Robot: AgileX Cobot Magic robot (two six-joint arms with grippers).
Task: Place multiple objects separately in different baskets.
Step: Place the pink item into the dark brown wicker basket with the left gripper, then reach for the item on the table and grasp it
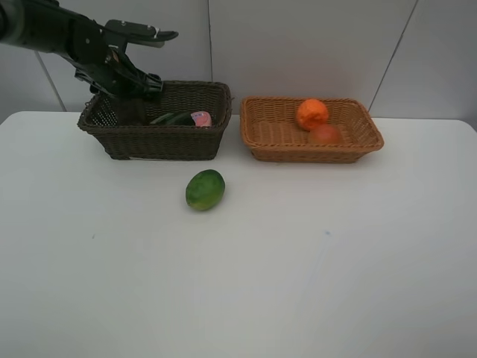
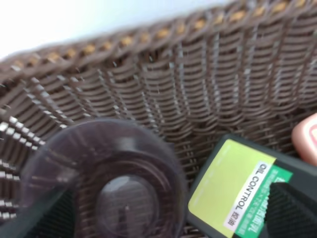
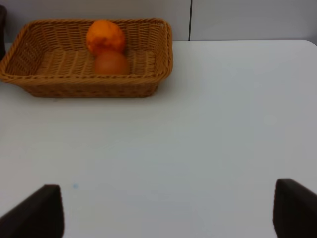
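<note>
My left gripper (image 1: 128, 88) hangs over the left end of the dark brown basket (image 1: 160, 142), open. In the left wrist view (image 2: 163, 218) its fingers stand wide on either side of the translucent mauve cup (image 2: 104, 183), which rests inside the dark brown basket (image 2: 198, 74). The blackish-green bottle (image 1: 173, 118) (image 2: 237, 193) and the pink bottle (image 1: 200, 118) (image 2: 307, 139) lie beside it. The green fruit (image 1: 205, 189) lies on the table. The orange (image 1: 311, 113) (image 3: 105, 35) and the red-orange fruit (image 1: 325, 134) (image 3: 111, 63) sit in the light tan basket (image 1: 313, 154) (image 3: 84, 88). My right gripper (image 3: 166, 210) is open and empty, high over the table.
The white table (image 1: 298, 261) carries both baskets side by side at its back edge, against a white panelled wall (image 1: 313, 45). The right arm is out of the exterior high view.
</note>
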